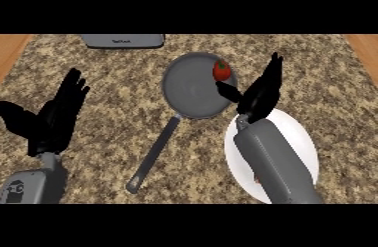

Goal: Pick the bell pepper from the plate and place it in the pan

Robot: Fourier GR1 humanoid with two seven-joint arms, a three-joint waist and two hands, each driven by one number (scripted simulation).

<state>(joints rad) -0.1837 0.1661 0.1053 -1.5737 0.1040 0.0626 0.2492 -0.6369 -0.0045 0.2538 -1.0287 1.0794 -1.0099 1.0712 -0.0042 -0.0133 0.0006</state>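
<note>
Granite counter [103,116]. Right hand [262,93] fingers spread, holding nothing, beside pan [193,91]; red pepper [221,70] in pan. Plate [303,136] near right. Left hand [59,116] open, resting left.

I am looking at a flat grey appliance [122,40] lying at the far edge of the speckled granite bench [111,116]; it is carrying a short pale line of lettering on its top, but the letters are showing too small for me to read. A small dark mark is showing on my left grey forearm [26,187], and I cannot make it out either. I am finding nothing else written anywhere.
</note>
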